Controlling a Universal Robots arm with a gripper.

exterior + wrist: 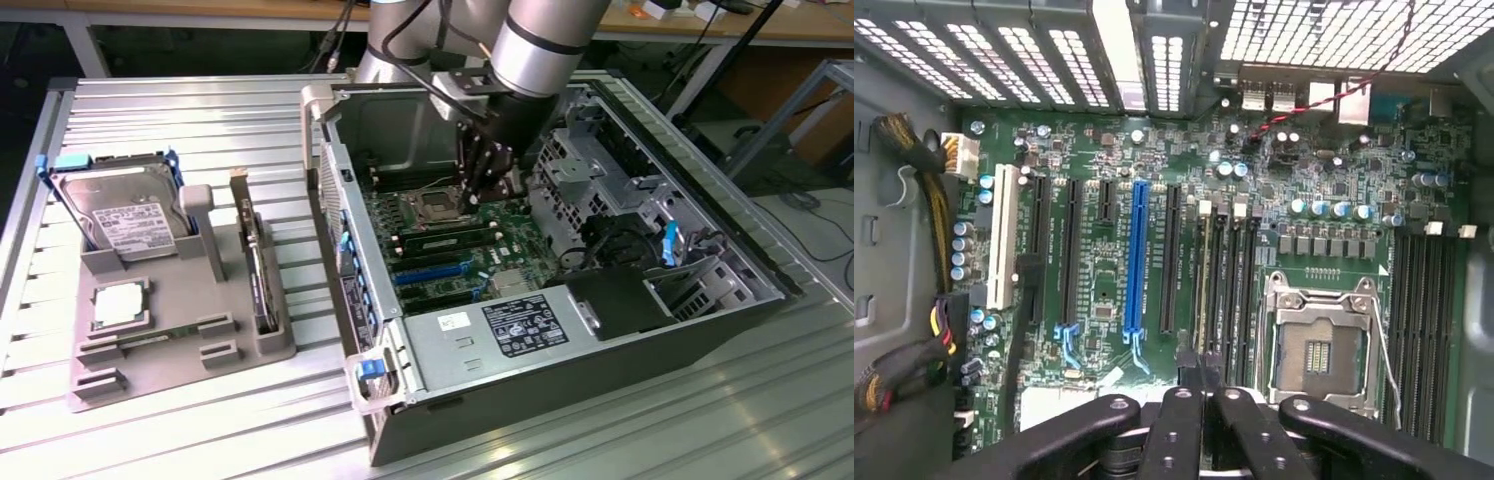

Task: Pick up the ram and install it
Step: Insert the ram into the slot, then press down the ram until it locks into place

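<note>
Gripper (1199, 368) pressed shut, empty, low over the motherboard (1104, 140). Just beyond, the ram (1204, 268) seems to stand edge-on in its slot. Seating probably wants straight, even downward pressure, with no tilt, until both end clips latch.

The exterior camera looks down from high and far into the open case (441, 420), while my wrist camera looks closely onto the motherboard (505, 248) (1184, 150) both share.

I read nothing: labels on hard drive (127, 225), exterior view's left, and power supply (531, 322), lower centre, illegible.
</note>
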